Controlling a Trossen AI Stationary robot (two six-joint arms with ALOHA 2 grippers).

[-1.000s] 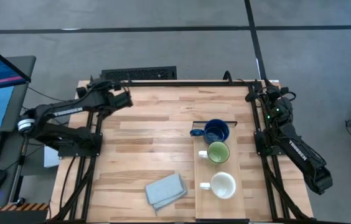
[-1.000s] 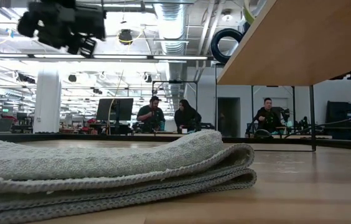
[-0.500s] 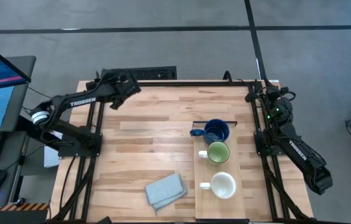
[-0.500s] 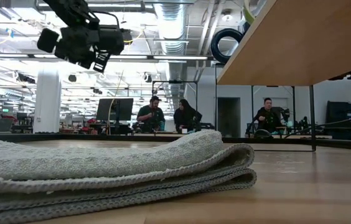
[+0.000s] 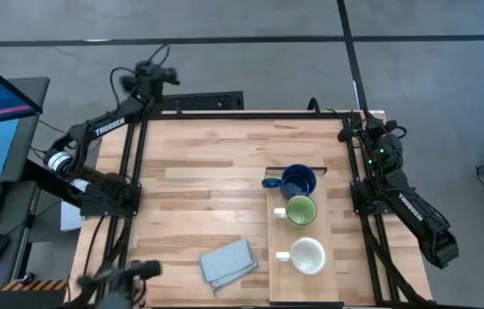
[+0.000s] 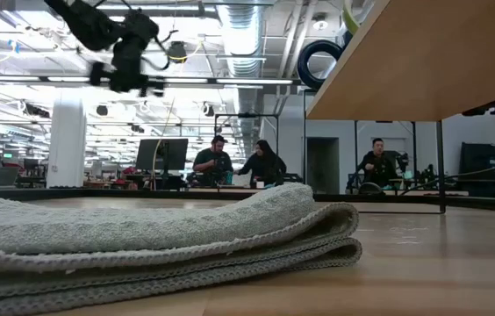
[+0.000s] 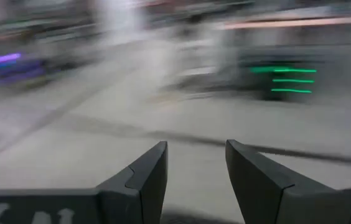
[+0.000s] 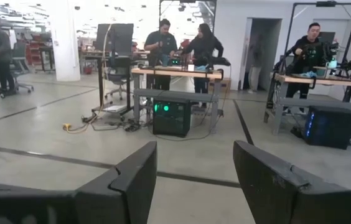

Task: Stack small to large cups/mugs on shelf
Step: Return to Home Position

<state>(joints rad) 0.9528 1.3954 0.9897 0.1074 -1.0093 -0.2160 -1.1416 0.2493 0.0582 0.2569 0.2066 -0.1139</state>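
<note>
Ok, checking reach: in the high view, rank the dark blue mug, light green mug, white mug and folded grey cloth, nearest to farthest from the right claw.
From the right claw, open, far right corner of the wooden table:
1. Dark blue mug, far end of the light-wood shelf.
2. Light green mug, mid-shelf.
3. White mug, near end.
4. Folded grey cloth, left of the shelf.

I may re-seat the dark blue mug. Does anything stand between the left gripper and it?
Nothing visible does. The left gripper hangs beyond the far left corner; only bare tabletop lies between it and the dark blue mug. The folded cloth lies off that line.
</note>
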